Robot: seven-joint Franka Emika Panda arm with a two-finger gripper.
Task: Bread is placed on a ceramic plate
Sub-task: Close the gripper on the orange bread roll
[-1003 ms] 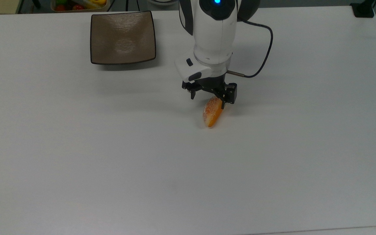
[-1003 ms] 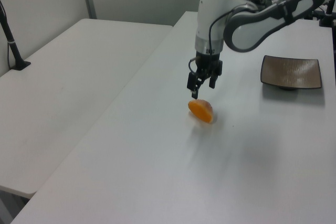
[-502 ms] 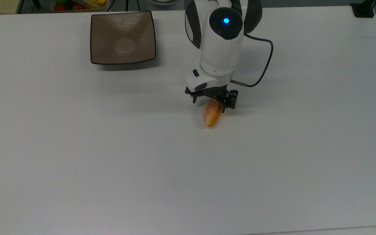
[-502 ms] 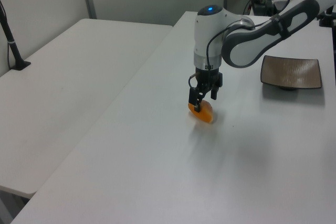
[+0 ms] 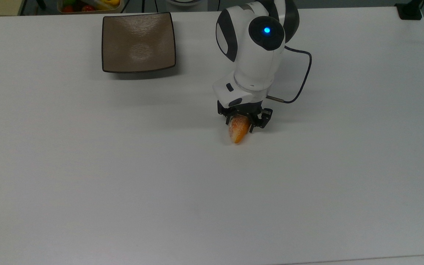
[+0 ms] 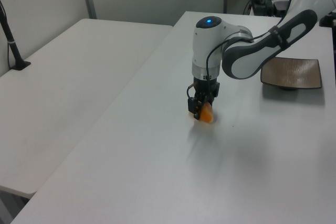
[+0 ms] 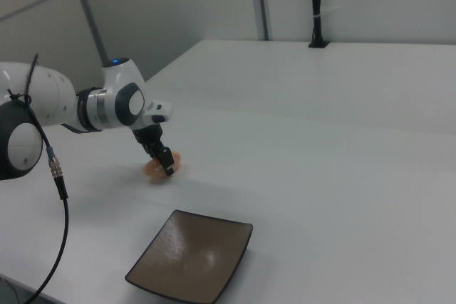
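The bread (image 5: 238,129) is seen on the white table (image 5: 123,184), between the 2 fingers of the gripper (image 5: 244,119), which is lowered over it with jaws spread at either side; firm contact cannot be told. The ceramic plate (image 5: 138,42) is set well apart, toward the top view's upper left of the gripper.

Bread (image 5: 238,129) on table (image 5: 86,165), well apart from ceramic plate (image 5: 138,42)
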